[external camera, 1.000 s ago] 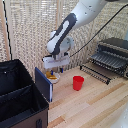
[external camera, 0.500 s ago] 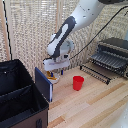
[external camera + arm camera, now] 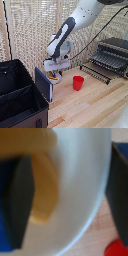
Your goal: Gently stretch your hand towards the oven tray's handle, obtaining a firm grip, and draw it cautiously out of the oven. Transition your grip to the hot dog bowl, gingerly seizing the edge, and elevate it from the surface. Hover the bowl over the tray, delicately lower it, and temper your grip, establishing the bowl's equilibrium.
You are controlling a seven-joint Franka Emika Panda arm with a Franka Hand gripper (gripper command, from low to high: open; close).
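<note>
White rounded arm (image 3: 82, 17), grey joint bands, black cable, dark tool (image 3: 65, 198) fingers (image 3: 20, 203)

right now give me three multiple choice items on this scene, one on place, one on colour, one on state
1. Where does the red cup stand in the exterior view?
A. inside the oven
B. on the wooden table between the arm and the oven
C. in the black box

2. What colour is the hot dog bowl?
A. white
B. green
C. black

3. How is the oven door?
A. shut
B. missing
C. dropped open

Answers:
1. B, it sits on bare wood, with the oven to the exterior view's right.
2. A, the wrist view shows a white wall around yellow food.
3. C, the door lies forward, with the oven tray showing.
</note>
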